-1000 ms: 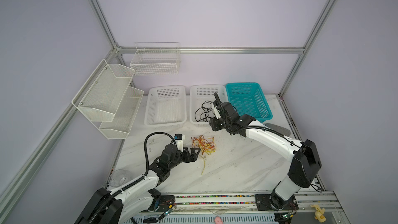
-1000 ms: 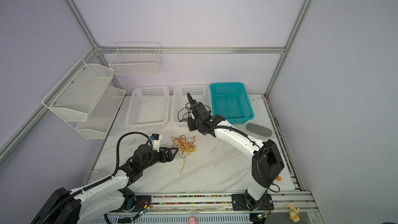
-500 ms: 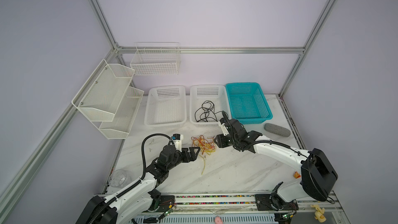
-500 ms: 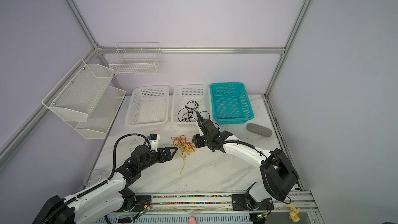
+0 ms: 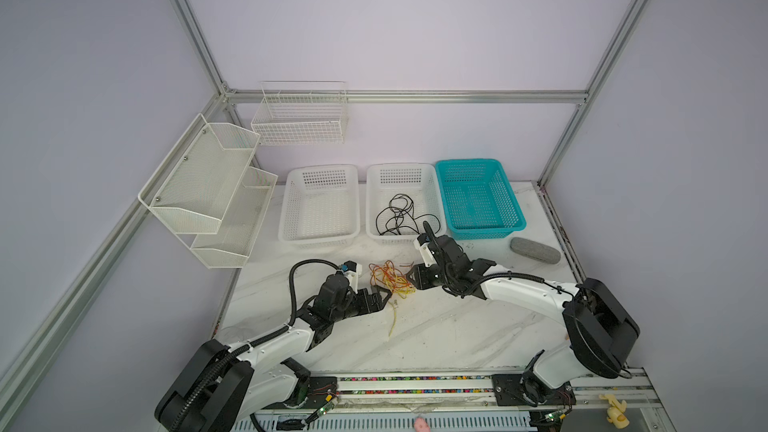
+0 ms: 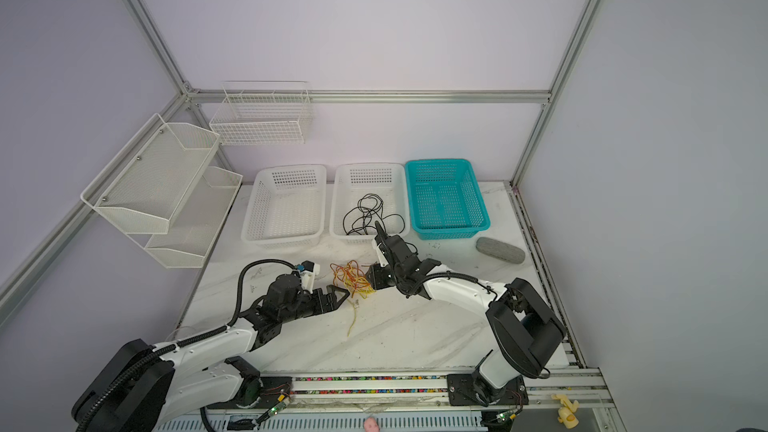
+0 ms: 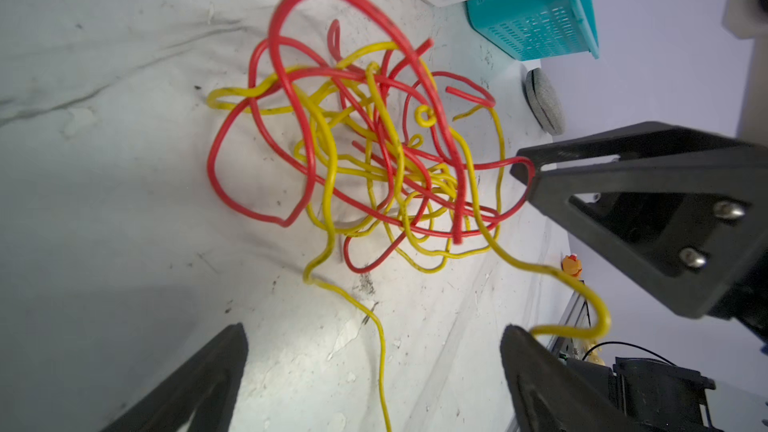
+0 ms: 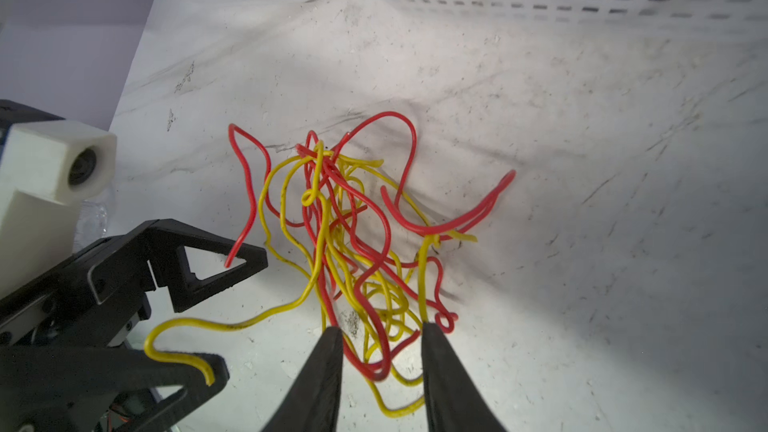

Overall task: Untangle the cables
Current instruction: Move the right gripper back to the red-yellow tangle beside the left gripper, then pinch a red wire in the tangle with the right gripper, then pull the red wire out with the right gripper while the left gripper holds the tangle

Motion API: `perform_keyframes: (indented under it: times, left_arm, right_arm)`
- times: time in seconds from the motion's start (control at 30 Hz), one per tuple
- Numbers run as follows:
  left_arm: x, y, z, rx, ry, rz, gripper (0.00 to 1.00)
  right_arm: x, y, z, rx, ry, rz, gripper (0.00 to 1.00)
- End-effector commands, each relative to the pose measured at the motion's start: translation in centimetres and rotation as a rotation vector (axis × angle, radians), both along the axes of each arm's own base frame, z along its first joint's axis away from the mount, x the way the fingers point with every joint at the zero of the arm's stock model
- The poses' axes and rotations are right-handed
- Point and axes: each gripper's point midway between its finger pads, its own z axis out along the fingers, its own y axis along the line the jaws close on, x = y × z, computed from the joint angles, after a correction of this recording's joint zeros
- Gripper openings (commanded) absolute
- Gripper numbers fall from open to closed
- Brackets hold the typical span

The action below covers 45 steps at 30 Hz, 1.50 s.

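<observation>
A tangle of red and yellow cables (image 5: 388, 280) (image 6: 351, 278) lies mid-table, sharp in the left wrist view (image 7: 374, 151) and the right wrist view (image 8: 353, 234). One yellow strand (image 5: 392, 320) trails toward the front. A black cable (image 5: 401, 218) lies coiled in the middle white basket (image 5: 436, 201). My left gripper (image 7: 374, 334) (image 5: 384, 296) stands wide open at the tangle's left edge, with a yellow strand on the table between its fingers. My right gripper (image 8: 381, 330) (image 5: 410, 280) is at the right edge. Its fingers are narrowly apart around red and yellow loops, with a gap showing.
An empty white basket (image 5: 320, 205) and a teal basket (image 5: 478, 197) flank the middle one along the back. A grey oval object (image 5: 535, 249) lies at the right. Mesh shelves (image 5: 208, 184) hang on the left wall and a wire basket (image 5: 301, 118) on the back wall.
My right arm swung down from the middle white basket to the tangle's right side and its jaws narrowed around some loops. The left arm barely moved.
</observation>
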Motion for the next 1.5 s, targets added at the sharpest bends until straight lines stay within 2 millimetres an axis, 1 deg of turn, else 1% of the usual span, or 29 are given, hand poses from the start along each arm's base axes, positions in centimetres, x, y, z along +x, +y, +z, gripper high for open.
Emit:
perform_keyframes:
  times: [0.0,0.13,0.23,0.33,0.43,0.5,0.6,0.67,0.73,0.77,1.0,1.17,1.3,1.37,1.47]
  left_arm:
    - [2.3,-1.8,5.1,-0.102,-0.108,-0.013,0.96]
    - [2.5,-1.8,5.5,-0.118,-0.117,-0.004,0.95]
    - [2.7,-2.1,6.0,-0.135,-0.123,-0.004,0.95]
    - [2.9,-2.4,6.5,-0.147,-0.123,-0.009,0.95]
    - [3.1,-2.5,7.1,-0.162,-0.129,-0.009,0.95]
    - [3.2,-2.6,7.4,-0.165,-0.135,-0.008,0.95]
    - [3.4,-2.8,7.2,-0.163,-0.129,-0.013,0.95]
    - [3.4,-2.9,6.8,-0.157,-0.113,-0.018,0.95]
    - [3.4,-2.9,6.2,-0.15,-0.099,-0.018,0.95]
    - [3.4,-3.0,6.0,-0.148,-0.093,-0.02,0.95]
    - [3.4,-3.4,5.0,-0.144,-0.064,-0.04,0.92]
    - [3.3,-3.6,4.7,-0.145,-0.059,-0.048,0.91]
    - [3.2,-3.6,4.6,-0.147,-0.056,-0.057,0.9]
    - [3.1,-3.6,4.4,-0.149,-0.055,-0.06,0.88]
    - [2.9,-3.7,4.3,-0.154,-0.055,-0.069,0.82]
  right_arm:
    - [0.0,0.6,0.2,0.026,-0.007,0.006,0.23]
    - [-0.3,0.8,0.5,0.035,-0.016,0.017,0.09]
    - [-0.5,1.0,0.4,0.031,-0.013,0.026,0.01]
    - [-0.9,1.3,0.8,0.034,-0.017,0.04,0.0]
    - [-1.2,1.4,2.0,0.044,-0.041,0.052,0.0]
    - [-1.3,1.5,3.3,0.06,-0.063,0.058,0.0]
    - [-1.7,1.6,5.4,0.096,-0.094,0.074,0.0]
    - [-2.2,1.8,7.2,0.135,-0.115,0.096,0.0]
    - [-2.7,1.9,8.5,0.163,-0.126,0.113,0.0]
    - [-3.1,1.9,9.8,0.191,-0.143,0.127,0.0]
    - [-5.4,1.9,15.2,0.319,-0.201,0.212,0.0]
    - [-6.6,1.7,17.2,0.366,-0.216,0.255,0.0]
    - [-7.3,1.3,19.4,0.412,-0.246,0.266,0.0]
    - [-7.6,1.2,20.3,0.432,-0.252,0.272,0.0]
    - [-8.0,1.1,21.3,0.452,-0.262,0.282,0.0]
